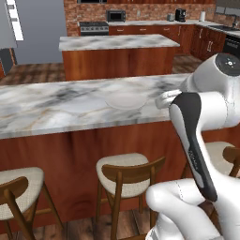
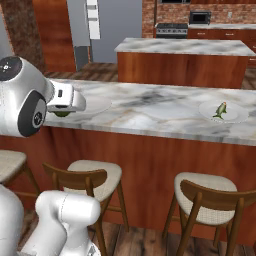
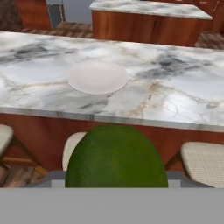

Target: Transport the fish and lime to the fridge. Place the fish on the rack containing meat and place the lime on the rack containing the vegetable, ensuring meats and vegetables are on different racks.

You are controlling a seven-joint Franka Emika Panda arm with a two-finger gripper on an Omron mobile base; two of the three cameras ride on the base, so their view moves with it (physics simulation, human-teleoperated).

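Hand view shows you the lime (image 3: pixel 116 156), big and green, sitting right at the bottom where the tool holds it. Your tool is closed around the lime, though the ball hides the fingertips. Past the lime you can see the marble bench (image 3: pixel 183 98) with a round pale plate (image 3: pixel 98 77) lying flat on it. Three stools with woven seats stand under the bench edge.

Right base view lets you see a bit of the green lime (image 2: pixel 62 114) under the white hand, above the bench. The fish (image 2: pixel 220 110) lies on another pale plate (image 2: pixel 239 116) far along the bench, well apart from the lime. The grey fridge (image 2: pixel 114 27) stands far behind.
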